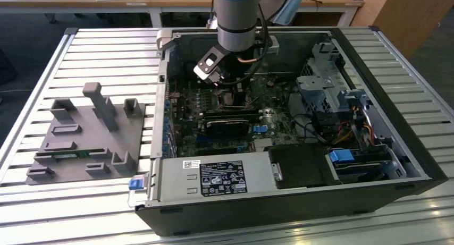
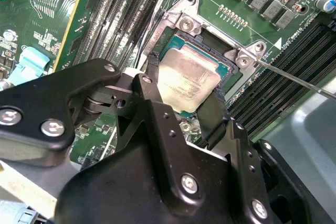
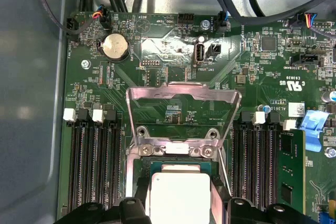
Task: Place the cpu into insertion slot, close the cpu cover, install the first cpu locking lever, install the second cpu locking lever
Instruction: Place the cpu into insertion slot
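Note:
The cpu [image 2: 186, 80] [image 3: 179, 198], a flat square chip with a silvery top, lies level in the insertion slot [image 2: 227, 70] [image 3: 173, 167] on the green board. My gripper [image 2: 184, 88] [image 3: 179, 205] is low over it, with one black finger [image 2: 149, 80] pressed to each of two opposite edges of the chip. The cpu cover [image 3: 184, 92], a silvery frame with a cut-out centre, stands raised on its hinge beyond the slot. A thin locking lever [image 2: 296, 78] sticks out free beside the slot. In the exterior view the gripper [image 1: 230, 93] reaches down inside the open computer case [image 1: 397, 149].
Long black memory slots [image 3: 94, 166] [image 3: 257, 166] flank the socket. A black finned card [image 1: 227, 125], the power supply [image 1: 212, 178] and drive bays [image 1: 333, 96] crowd the case. A grey parts fixture [image 1: 85, 138] sits on the slatted table at the exterior view's left.

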